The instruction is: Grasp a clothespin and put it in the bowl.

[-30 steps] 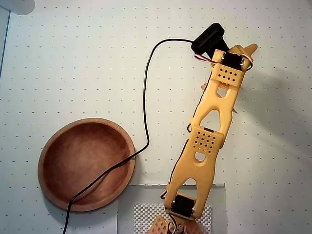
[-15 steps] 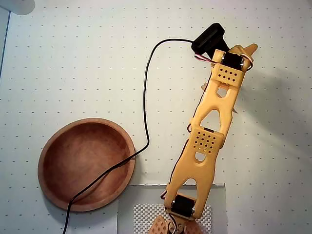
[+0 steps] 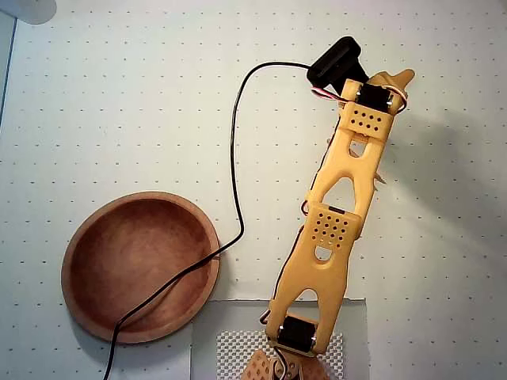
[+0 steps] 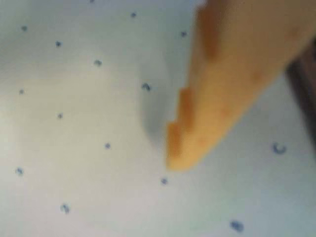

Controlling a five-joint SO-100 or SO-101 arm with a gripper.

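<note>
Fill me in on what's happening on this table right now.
A single yellow arm is stretched out over the dotted white table, away from the wooden bowl, which sits empty apart from a black cable draped across its rim. The wrist view shows one of the fingers low over bare table. No clothespin is visible in either view, so nothing seems grasped; the fingers are wide open.

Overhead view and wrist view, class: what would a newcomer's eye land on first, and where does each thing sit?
The long orange arm runs from the bottom edge up toward the upper right of the overhead view. The empty wooden bowl sits lower left, a black cable trailing over its rim. In the wrist view, a blurred orange finger hangs close over the dotted mat.
</note>
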